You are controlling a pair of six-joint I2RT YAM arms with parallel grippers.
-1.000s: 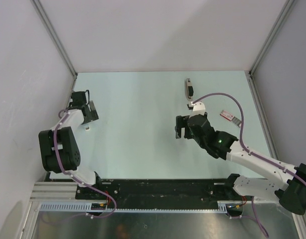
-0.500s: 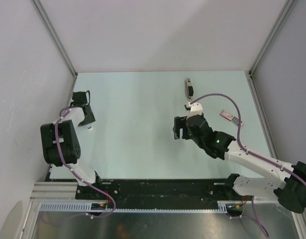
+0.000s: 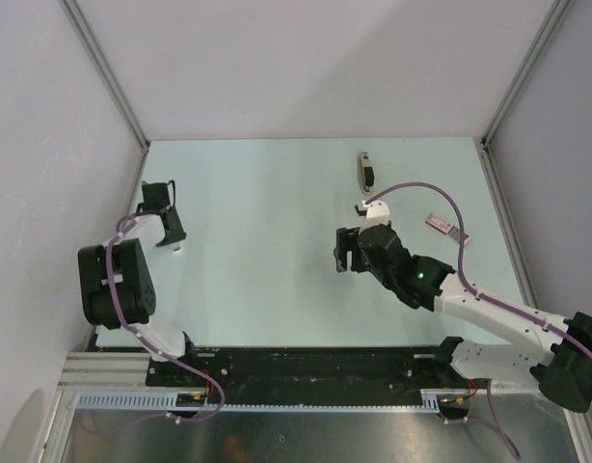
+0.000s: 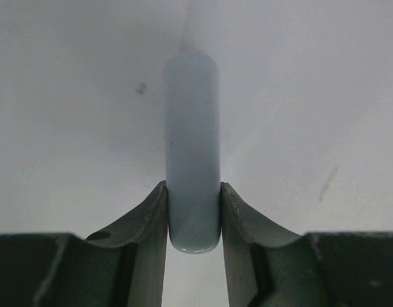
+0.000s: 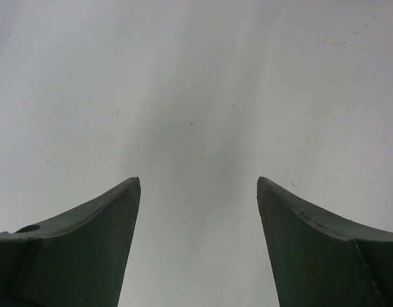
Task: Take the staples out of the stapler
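Note:
The stapler (image 3: 366,169), a slim black and silver bar, lies at the far middle-right of the table. No staples show in any view. My left gripper (image 3: 168,234) is at the table's left edge. In the left wrist view, the left gripper (image 4: 193,187) is shut on a pale grey-blue rounded bar (image 4: 192,128), with both fingers pressed to its sides. My right gripper (image 3: 344,253) hangs open near the table's middle, nearer than the stapler and apart from it. In the right wrist view, the right gripper (image 5: 198,183) has only bare table between its fingers.
A flat red-and-white box (image 3: 445,226) lies to the right of the right arm. Grey walls and metal frame posts (image 3: 105,68) close the table on the left, far and right sides. The arms' bases sit on a black rail (image 3: 306,367) at the near edge.
The left gripper has closed from wide open onto the pale bar and shifted slightly along the left edge. The right gripper drifted a little left and narrowed slightly, still open.

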